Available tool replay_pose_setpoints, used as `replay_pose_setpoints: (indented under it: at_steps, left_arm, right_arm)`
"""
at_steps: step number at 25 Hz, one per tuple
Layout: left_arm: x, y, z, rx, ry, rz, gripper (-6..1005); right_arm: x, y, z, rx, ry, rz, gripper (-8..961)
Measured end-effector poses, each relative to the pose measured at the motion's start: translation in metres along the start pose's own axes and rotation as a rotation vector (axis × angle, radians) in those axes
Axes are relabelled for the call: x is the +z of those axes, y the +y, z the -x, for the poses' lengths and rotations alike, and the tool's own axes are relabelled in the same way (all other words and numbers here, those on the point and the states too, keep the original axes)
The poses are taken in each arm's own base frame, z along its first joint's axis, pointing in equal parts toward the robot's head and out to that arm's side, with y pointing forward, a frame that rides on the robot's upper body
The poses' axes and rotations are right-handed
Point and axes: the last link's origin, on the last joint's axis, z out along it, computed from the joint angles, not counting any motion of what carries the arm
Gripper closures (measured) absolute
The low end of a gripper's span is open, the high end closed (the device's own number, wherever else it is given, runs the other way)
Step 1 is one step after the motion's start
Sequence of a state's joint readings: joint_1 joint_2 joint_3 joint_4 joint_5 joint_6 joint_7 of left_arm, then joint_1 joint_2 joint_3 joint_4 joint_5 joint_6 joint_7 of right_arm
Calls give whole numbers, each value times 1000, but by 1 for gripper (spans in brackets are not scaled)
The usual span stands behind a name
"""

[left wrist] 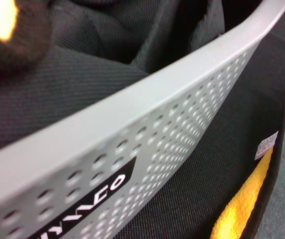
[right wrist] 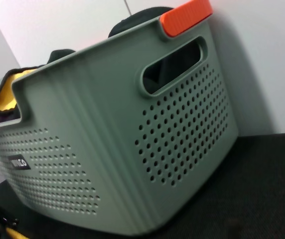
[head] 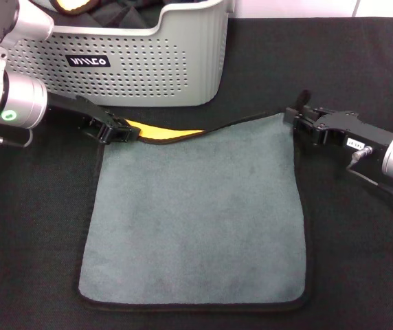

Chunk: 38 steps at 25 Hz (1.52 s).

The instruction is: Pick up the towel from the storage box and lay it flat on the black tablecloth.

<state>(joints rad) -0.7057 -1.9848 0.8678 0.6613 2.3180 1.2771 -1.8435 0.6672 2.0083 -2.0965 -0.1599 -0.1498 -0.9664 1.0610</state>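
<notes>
The towel (head: 196, 213) lies spread on the black tablecloth (head: 361, 261), grey-green face up, in front of the storage box (head: 148, 69). Its far edge is turned up near the left corner and shows yellow there, as also in the left wrist view (left wrist: 242, 204). My left gripper (head: 119, 130) is shut on the towel's far left corner. My right gripper (head: 295, 117) is shut on the far right corner. Both sit low over the cloth. The near edge lies flat.
The storage box stands at the back left, close behind the left gripper, and shows in both wrist views (left wrist: 147, 99) (right wrist: 107, 149). It holds dark cloths and another bunched yellow cloth (head: 69, 5). An orange clip (right wrist: 186, 17) sits on its rim.
</notes>
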Motion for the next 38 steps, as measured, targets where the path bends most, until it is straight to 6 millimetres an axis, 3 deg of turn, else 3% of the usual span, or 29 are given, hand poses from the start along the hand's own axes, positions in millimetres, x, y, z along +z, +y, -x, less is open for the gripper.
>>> replay_pose_setpoints:
  at_steps: [8, 11, 14, 17, 22, 25, 30, 34, 38]
  left_arm:
    - [-7, -5, 0, -21, 33, -9, 645]
    - [-12, -9, 3, -41, 50, -20, 575]
    - [-16, -11, 3, -55, 67, -22, 358]
    - [-19, -11, 4, -57, 77, -11, 375]
    - [-23, -5, 5, -23, 93, 36, 404]
    - [-29, 16, 8, 121, 124, 181, 421]
    - [-58, 53, 10, 299, 315, 431, 449]
    - [-93, 65, 9, 305, 553, 519, 541]
    - [-116, 65, 21, 291, 687, 500, 633]
  right_arm:
    - [-2, 0, -1, 11, -15, -9, 709]
    - [-2, 0, -1, 12, -18, -6, 479]
    - [-5, -3, 0, 16, -28, -13, 362]
    - [-11, -6, 1, 26, -48, -20, 245]
    - [-20, -7, 3, -25, -87, -7, 194]
    - [-30, 3, 7, -120, -139, 83, 202]
    - [-73, 41, 14, -274, -242, 446, 225]
    - [-100, 58, 28, -215, -298, 664, 249]
    - [-101, 63, 35, -163, -302, 727, 272]
